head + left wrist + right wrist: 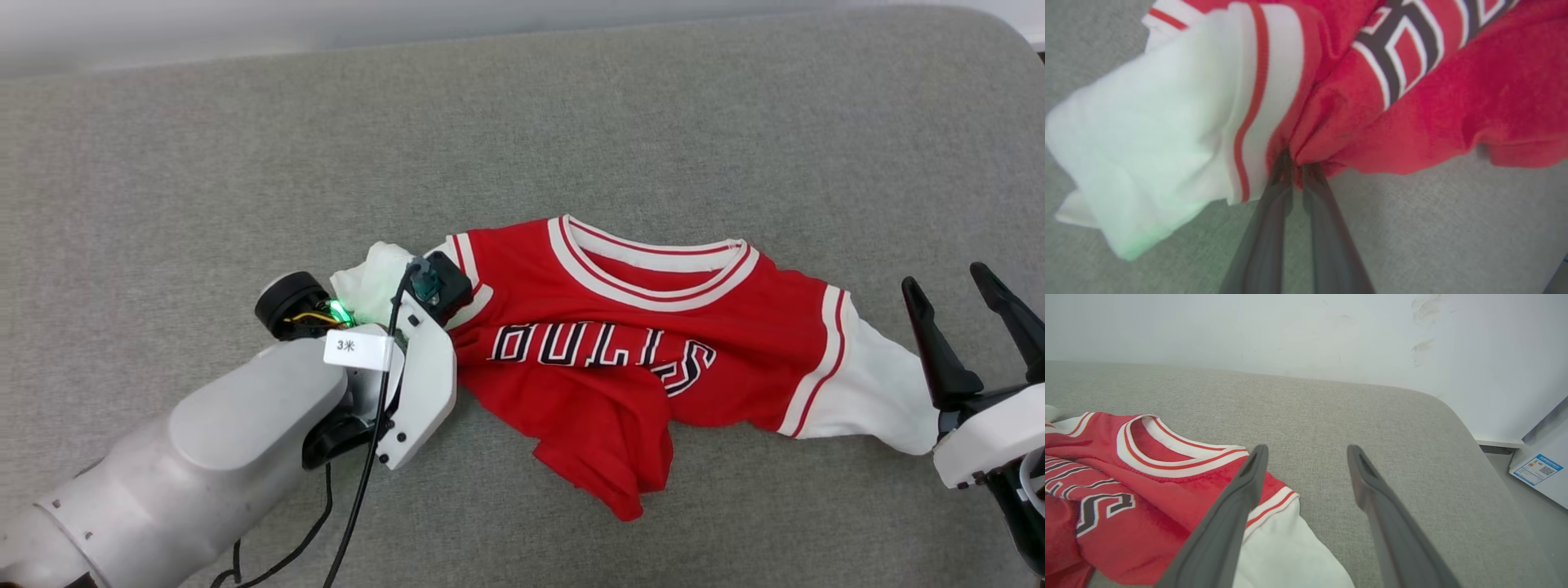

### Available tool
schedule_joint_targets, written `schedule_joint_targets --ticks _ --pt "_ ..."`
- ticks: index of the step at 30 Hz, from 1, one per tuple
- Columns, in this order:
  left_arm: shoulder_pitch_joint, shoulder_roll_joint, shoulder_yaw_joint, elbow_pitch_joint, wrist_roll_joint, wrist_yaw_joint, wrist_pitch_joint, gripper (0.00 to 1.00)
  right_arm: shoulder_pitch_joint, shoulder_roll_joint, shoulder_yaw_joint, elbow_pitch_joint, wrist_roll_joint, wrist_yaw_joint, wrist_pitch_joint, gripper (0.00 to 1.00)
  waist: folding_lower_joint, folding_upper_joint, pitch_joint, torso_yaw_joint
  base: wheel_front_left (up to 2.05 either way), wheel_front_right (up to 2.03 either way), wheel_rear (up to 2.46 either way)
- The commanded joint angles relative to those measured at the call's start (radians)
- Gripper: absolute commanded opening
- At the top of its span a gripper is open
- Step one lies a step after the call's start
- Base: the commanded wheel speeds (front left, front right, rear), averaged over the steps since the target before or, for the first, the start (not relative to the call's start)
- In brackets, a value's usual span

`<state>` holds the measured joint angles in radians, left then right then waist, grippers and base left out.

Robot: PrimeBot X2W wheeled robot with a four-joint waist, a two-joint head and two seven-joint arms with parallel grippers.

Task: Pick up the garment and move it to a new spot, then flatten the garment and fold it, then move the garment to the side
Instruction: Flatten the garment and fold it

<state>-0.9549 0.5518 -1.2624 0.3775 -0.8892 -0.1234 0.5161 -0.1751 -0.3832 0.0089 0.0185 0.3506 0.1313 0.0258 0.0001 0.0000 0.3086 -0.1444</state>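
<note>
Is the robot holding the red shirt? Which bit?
Yes. The left gripper pinches the garment by red fabric beside its white sleeve. The right gripper holds nothing.

A plain indoor room, more a bare test space than a lived-in home. A broad grey woven-fabric cushion [1372,416] with a rounded corner stands against a scuffed white painted wall [1290,330]. Beside it are a white skirting board [1498,443], a grey floor [1543,522] and a white cabinet [1555,449] bearing a blue-and-white QR-code label [1537,468].

The garment [620,392] lies rumpled (BULLS lettering up) on the grey cushion [245,147]; left pincer [445,306] at its left-hand sleeve, right pincer [945,279] spread wide beside its right-hand sleeve.
</note>
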Motion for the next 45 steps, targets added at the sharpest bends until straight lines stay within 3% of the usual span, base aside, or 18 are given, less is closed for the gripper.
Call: schedule_joint_targets --ticks 1,9,18,24,31,32,33,37,45 --pt "0.022 -0.011 -0.026 0.002 0.001 -0.010 -0.008 0.00 0.009 -0.004 -0.003 0.001 -0.001 -0.001 -0.001 1.00 -0.0001 0.0000 -0.018 0.013 0.00 0.00 0.00" --pt "0.018 0.064 -0.009 -0.106 0.023 -0.002 -0.162 0.00 0.062 -0.003 -0.023 0.001 -0.002 -0.001 0.006 1.00 -0.0001 0.0000 -0.105 0.068 0.00 0.00 0.00" --pt "0.218 0.173 -0.013 -0.352 0.026 0.122 -0.204 0.00 0.116 0.015 -0.045 -0.014 -0.003 -0.001 0.017 1.00 -0.0001 0.0000 -0.150 0.126 0.00 0.00 0.00" --pt "0.371 0.157 -0.015 -0.377 0.006 0.168 -0.231 0.00 0.120 0.013 -0.040 -0.017 0.002 -0.001 0.026 1.00 -0.0001 0.0000 -0.149 0.141 0.00 0.00 0.00" --pt "0.457 0.099 -0.017 -0.309 0.017 0.161 -0.248 0.00 0.130 0.001 -0.046 -0.011 0.004 -0.001 0.032 1.00 -0.0001 0.0000 -0.154 0.151 0.00 0.00 0.00" --pt "0.452 0.093 -0.014 -0.299 0.027 0.167 -0.261 0.95 0.131 -0.001 -0.047 -0.010 0.005 -0.001 0.034 1.00 -0.0001 0.0000 -0.158 0.153 0.00 0.00 0.00" --pt "0.447 0.085 -0.005 -0.295 0.027 0.172 -0.275 1.00 0.133 -0.002 -0.048 -0.009 0.004 -0.001 0.036 1.00 -0.0001 0.0000 -0.164 0.156 0.00 0.00 0.00" --pt "0.430 0.092 0.032 -0.323 0.036 0.200 -0.324 1.00 0.145 0.001 -0.051 -0.010 0.002 -0.001 0.040 1.00 -0.0001 0.0000 -0.189 0.166 0.00 0.00 0.00" --pt "0.341 0.209 0.161 -0.470 0.030 0.270 -0.353 1.00 0.162 0.015 -0.055 -0.012 0.004 -0.001 0.036 1.00 -0.0001 0.0000 -0.215 0.180 0.00 0.00 0.00"
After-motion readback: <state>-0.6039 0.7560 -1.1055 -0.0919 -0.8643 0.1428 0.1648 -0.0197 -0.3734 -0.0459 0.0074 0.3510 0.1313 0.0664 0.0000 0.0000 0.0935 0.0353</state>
